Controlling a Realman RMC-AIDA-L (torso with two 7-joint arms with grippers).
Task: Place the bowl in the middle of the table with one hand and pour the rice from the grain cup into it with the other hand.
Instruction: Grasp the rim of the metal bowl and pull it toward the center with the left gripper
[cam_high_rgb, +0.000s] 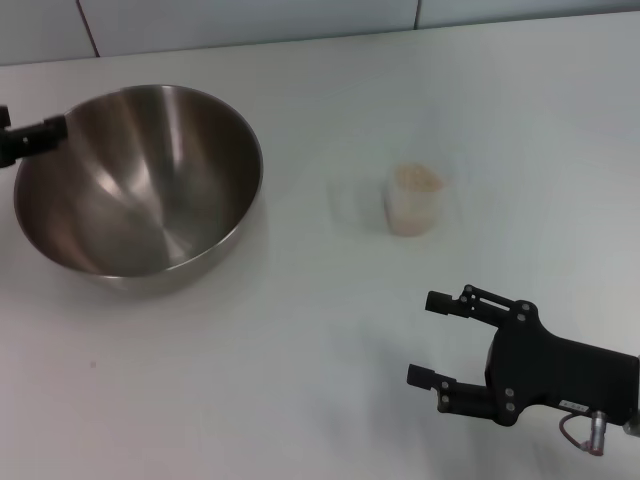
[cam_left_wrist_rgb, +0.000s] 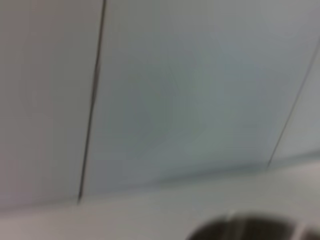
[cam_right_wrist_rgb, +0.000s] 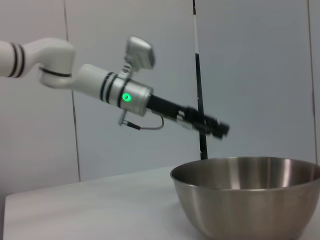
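The steel bowl (cam_high_rgb: 140, 180) sits at the left of the white table (cam_high_rgb: 300, 380). In the right wrist view the bowl (cam_right_wrist_rgb: 250, 200) fills the lower right. My left gripper (cam_high_rgb: 40, 135) reaches in from the left edge and hovers by the bowl's far-left rim. Seen from the right wrist, the left gripper (cam_right_wrist_rgb: 220, 129) hangs a little above the rim, apart from it. The grain cup (cam_high_rgb: 413, 200) stands upright right of centre, with rice (cam_high_rgb: 416, 179) up to its brim. My right gripper (cam_high_rgb: 428, 338) is open and empty near the front right, pointing left, well short of the cup.
A grey panelled wall (cam_high_rgb: 250, 20) runs along the table's far edge. The left wrist view shows only that wall, a strip of tabletop and a sliver of the bowl's rim (cam_left_wrist_rgb: 250, 227). Bare tabletop lies between bowl and cup.
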